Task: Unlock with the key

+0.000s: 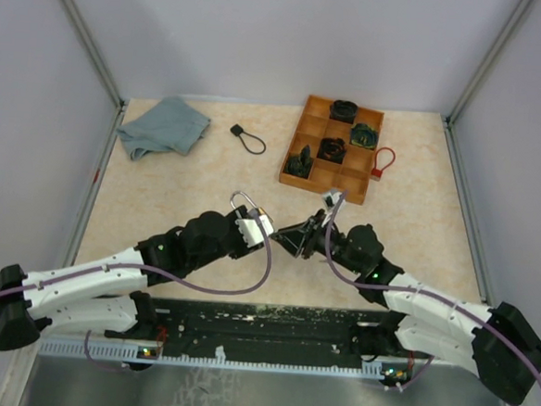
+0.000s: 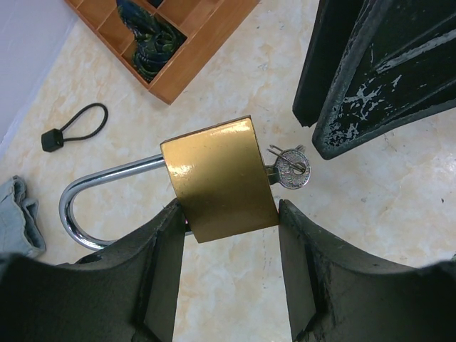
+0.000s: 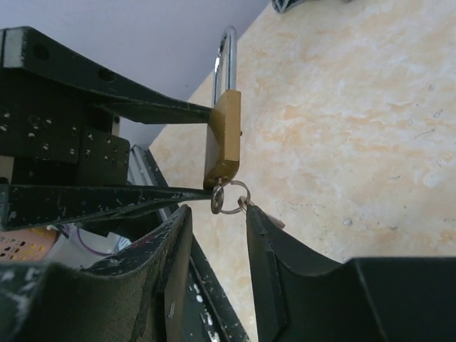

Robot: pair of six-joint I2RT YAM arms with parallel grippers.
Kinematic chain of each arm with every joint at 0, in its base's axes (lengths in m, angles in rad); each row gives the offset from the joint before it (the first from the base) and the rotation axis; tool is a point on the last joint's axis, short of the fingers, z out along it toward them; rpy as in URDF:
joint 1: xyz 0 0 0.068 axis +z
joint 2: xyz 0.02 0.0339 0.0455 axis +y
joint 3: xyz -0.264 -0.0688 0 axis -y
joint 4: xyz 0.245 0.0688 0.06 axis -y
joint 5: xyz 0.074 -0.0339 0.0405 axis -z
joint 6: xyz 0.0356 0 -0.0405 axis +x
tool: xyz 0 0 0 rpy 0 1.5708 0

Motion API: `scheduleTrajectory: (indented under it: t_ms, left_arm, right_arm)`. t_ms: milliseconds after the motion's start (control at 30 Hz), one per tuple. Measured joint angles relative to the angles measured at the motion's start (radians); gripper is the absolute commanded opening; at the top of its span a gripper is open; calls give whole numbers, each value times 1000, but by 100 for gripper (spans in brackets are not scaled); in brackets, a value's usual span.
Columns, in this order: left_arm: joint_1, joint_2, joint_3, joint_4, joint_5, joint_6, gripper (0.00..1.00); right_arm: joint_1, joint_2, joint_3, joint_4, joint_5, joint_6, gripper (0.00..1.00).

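Two grippers checked | I see left gripper [image 2: 229, 208] clamped on brass padlock [image 2: 217, 178] body | key [image 2: 292, 171] sits in its keyhole | right gripper [image 3: 217, 211] jaws apart beside key.

1. Pairs white link shells with black joint housings on the left arm [image 1: 107, 280] and the right arm [image 1: 430, 307].
2. Ends each arm in a bulky black base housing [image 1: 8, 305].
3. Trails a thin purple cable [image 1: 264, 268] in a loose loop off each arm.
4. Glows with a small green light [image 1: 159, 247] on a black joint of each arm.
5. Shows matte black, wedge-shaped fingers [image 2: 313, 285] on the left gripper [image 2: 228, 214], flat on their inner faces.
6. Bears white chips and scratches in the black paint of the right gripper [image 3: 217, 212], thickest along the finger edges.
7. Dots the left gripper's black side plate [image 3: 64, 142] with rows of small round holes.
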Motion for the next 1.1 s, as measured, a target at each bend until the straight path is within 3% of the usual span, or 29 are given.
scheduleTrajectory:
  t_ms: [333, 867, 1100]
  left_arm:
    - [0, 0, 0, 27, 3, -24, 0]
    - [0, 0, 0, 43, 22, -39, 0]
    - [1, -1, -13, 52, 25, -38, 0]
  right_arm:
    - [0, 61, -1, 111, -11, 58, 34]
    - [0, 124, -31, 240, -26, 132, 0]
    - [0, 168, -33, 288, -27, 164, 0]
